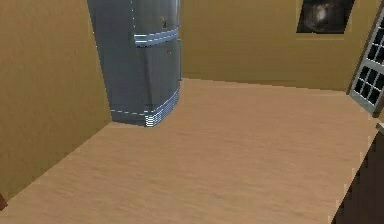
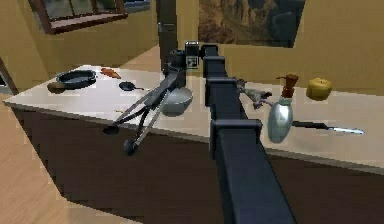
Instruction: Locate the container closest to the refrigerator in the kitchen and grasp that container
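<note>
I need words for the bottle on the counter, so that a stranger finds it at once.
Look at the long pale counter in the arm side view, then the dark arm that crosses it. Just right of the arm stands the bottle: upright, grey-white, with a brown pump top, unlike the round yellow fruit and flat knife nearby.

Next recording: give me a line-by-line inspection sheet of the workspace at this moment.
Surface: long pale countertop on dark cabinets.
Job's things: tall silver refrigerator against an ochre wall; rounded grey metal bowl on the counter, a possible container.
Clutter: black round pan, silvery bottle with brown top, yellow apple, knife.
Grippers: dark thin-fingered gripper near the bowl; cannot tell whether it holds anything.
Cables: nothing seen.
Surroundings: wooden floor, framed wall picture.
</note>
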